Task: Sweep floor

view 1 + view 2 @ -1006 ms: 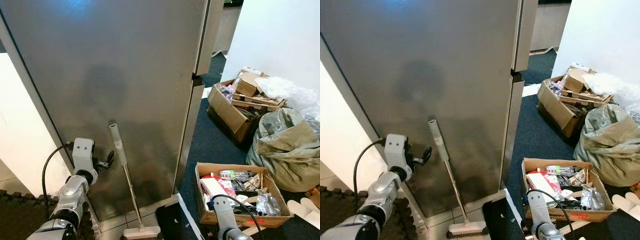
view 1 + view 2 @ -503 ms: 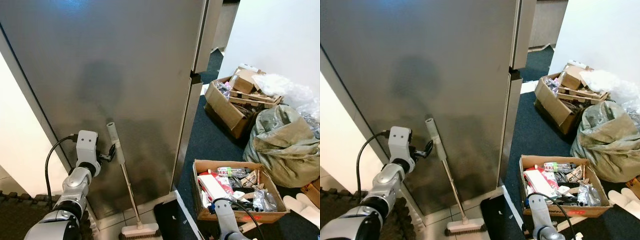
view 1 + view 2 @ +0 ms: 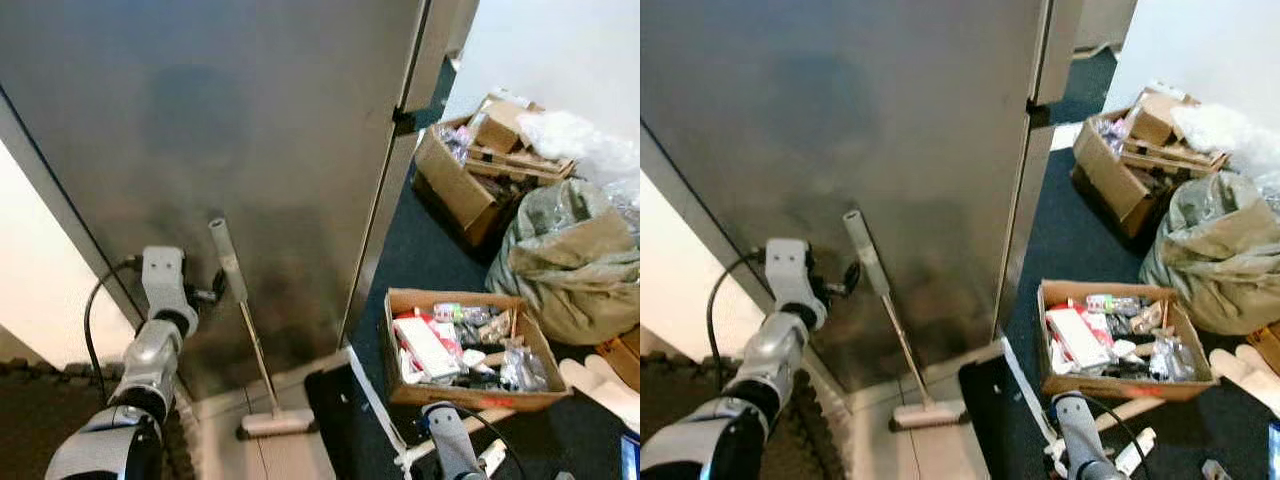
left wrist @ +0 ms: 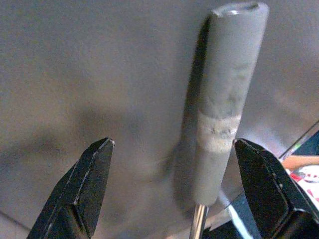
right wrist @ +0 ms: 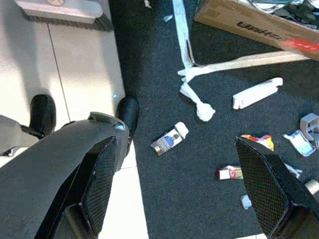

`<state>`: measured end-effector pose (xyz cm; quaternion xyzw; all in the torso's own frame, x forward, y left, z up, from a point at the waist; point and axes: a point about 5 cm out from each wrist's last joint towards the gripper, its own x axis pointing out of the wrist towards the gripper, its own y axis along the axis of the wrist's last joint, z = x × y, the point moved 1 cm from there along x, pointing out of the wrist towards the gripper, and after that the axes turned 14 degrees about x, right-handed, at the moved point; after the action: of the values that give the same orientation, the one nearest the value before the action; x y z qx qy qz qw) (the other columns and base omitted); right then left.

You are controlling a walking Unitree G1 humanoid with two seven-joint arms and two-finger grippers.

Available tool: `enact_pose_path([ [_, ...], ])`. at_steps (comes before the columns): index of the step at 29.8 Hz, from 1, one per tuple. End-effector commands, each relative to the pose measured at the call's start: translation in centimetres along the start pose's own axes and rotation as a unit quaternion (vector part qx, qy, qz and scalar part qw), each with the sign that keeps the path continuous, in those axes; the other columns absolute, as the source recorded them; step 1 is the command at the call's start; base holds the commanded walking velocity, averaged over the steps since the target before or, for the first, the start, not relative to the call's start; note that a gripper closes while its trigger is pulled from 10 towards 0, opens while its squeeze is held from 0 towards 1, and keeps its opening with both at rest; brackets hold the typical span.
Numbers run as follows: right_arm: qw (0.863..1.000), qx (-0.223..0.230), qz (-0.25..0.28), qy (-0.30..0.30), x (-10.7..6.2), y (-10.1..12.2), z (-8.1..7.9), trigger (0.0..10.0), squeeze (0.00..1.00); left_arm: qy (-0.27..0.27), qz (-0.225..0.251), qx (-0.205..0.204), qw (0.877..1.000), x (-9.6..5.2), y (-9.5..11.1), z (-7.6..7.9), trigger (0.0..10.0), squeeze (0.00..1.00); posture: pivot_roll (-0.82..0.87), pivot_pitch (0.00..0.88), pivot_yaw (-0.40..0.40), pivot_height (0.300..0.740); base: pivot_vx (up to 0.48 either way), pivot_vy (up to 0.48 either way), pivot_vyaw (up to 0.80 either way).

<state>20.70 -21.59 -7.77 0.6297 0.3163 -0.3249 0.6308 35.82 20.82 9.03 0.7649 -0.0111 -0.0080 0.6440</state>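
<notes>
left gripper (image 4: pixel 172 191): i see fingers spread, grip between them, untouched.
broom (image 3: pixel 232 275): leans on fridge (image 3: pixel 250 130).
right gripper (image 5: pixel 174 189): fingers spread above floor (image 5: pixel 164 89).

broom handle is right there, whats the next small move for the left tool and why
Probably ease the left tool forward, then close. Its fingers are open on either side of the broom's grey grip, not touching it, and the broom leans unheld against the steel panel.
</notes>
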Motion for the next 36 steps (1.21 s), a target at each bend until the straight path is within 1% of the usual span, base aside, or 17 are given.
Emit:
enact_pose_path([
  [1, 1.000, -0.010, 0.003, 0.008, 0.0, -0.1, -0.2, 10.0, 0.00, 0.000, 0.013, -0.009, 1.000, 0.2, 0.5, -0.3, 10.0, 0.00, -0.11, 0.210, -0.025, 0.740, 0.000, 0.000, 0.00],
  [4, 1.000, -0.011, 0.004, 0.009, 0.0, -0.1, -0.2, 10.0, 0.00, -0.007, 0.021, -0.007, 1.000, 0.4, 0.9, -0.2, 10.0, 0.00, -0.12, 0.215, -0.022, 0.740, 0.000, 0.000, 0.00],
  [6, 1.000, -0.010, 0.006, 0.011, -0.1, -0.2, -0.2, 10.0, 0.00, -0.022, 0.033, -0.003, 0.999, 0.9, 1.8, 0.1, 10.0, 0.00, -0.12, 0.227, -0.022, 0.740, 0.000, 0.000, 0.00],
  [10, 1.000, -0.010, 0.006, 0.012, -0.1, -0.3, -0.2, 10.0, 0.00, -0.031, 0.036, -0.005, 0.999, 1.1, 2.1, 0.4, 10.0, 0.00, -0.12, 0.230, -0.022, 0.740, 0.000, 0.000, 0.00],
  [14, 1.000, -0.008, 0.008, 0.012, -0.1, -0.4, -0.2, 10.0, 0.00, -0.055, 0.044, -0.011, 0.997, 1.3, 2.4, 1.3, 10.0, 0.00, -0.12, 0.235, -0.021, 0.740, 0.000, 0.000, 0.00],
  [17, 1.000, -0.007, 0.009, 0.013, -0.2, -0.5, -0.2, 10.0, 0.00, -0.059, 0.044, -0.011, 0.997, 1.4, 2.4, 1.4, 10.0, 0.00, -0.13, 0.235, -0.022, 0.740, 0.000, 0.000, 0.00],
  [23, 1.000, -0.006, 0.015, 0.015, -0.2, -0.2, -0.1, 10.0, 0.00, -0.043, 0.036, 0.021, 0.998, 1.9, 3.0, 1.2, 10.0, 0.00, -0.14, 0.249, -0.021, 0.740, 0.000, 0.000, 0.00],
  [25, 1.000, -0.005, 0.016, 0.015, -0.2, -0.1, -0.1, 10.0, 0.00, -0.042, 0.036, 0.024, 0.998, 2.0, 3.1, 1.2, 10.0, 0.00, -0.14, 0.249, -0.021, 0.740, 0.000, 0.000, 0.00],
  [29, 1.000, -0.004, 0.018, 0.015, -0.2, -0.2, 0.0, 10.0, 0.00, -0.056, 0.045, 0.014, 0.997, 2.5, 4.0, 1.8, 10.0, 0.00, -0.14, 0.258, -0.016, 0.740, 0.000, 0.000, 0.00],
  [33, 1.000, 0.001, 0.019, 0.015, -0.3, -0.4, 0.0, 10.0, 0.00, -0.065, 0.047, 0.018, 0.997, 3.0, 4.6, 2.3, 10.0, 0.00, -0.15, 0.271, -0.007, 0.740, 0.000, 0.000, 0.00],
  [36, 1.000, 0.002, 0.019, 0.015, -0.3, -0.6, 0.0, 10.0, 0.00, -0.065, 0.045, 0.019, 0.997, 3.1, 4.8, 2.4, 10.0, 0.00, -0.15, 0.277, -0.005, 0.740, 0.000, 0.000, 0.00],
])
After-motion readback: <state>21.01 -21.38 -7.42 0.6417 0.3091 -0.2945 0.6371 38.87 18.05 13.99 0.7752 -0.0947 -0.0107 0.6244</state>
